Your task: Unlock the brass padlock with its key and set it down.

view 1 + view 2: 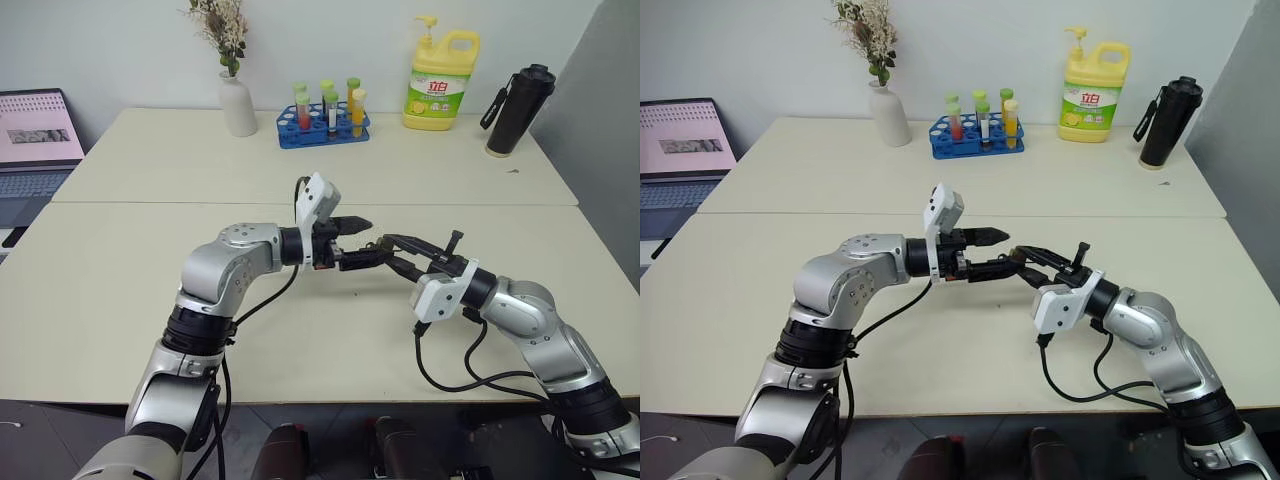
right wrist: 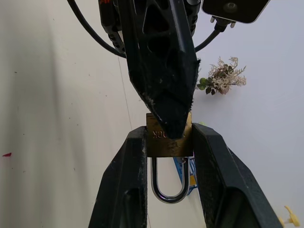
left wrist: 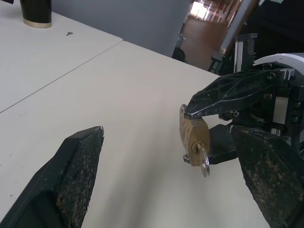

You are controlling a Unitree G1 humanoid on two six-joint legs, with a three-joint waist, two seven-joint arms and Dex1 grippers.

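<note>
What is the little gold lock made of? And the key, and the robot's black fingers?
The brass padlock looks like brass: its body is yellow-gold with a dull shine, and its loop is bright, mirror-like silver metal, probably steel. The key stuck in it looks like thin silvery metal. The right gripper pinching the lock has matte black fingers, likely plastic with rough, scuffed padding, though that is hard to tell.

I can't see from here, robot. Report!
Right gripper shut on small brass padlock. Thin silvery key sits in it. Left gripper open around key. Nothing blocking.
</note>
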